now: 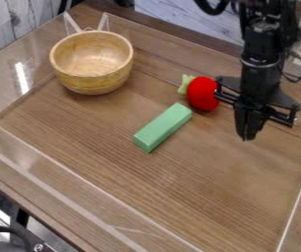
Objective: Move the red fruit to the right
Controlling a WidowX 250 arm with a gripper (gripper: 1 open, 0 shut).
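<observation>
My gripper (pixel 249 134) hangs with jaws pressed together, empty, just right of the red fruit (pixel 204 93) on the wood-grain table (pixel 100 167), which has clear walls and a wooden bowl (pixel 92 61) at back left.

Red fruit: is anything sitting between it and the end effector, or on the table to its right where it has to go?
Nothing visible lies between them. The shut end effector itself hangs just right of the red fruit, on the side it must travel toward. The green block lies front-left, out of the way.
</observation>
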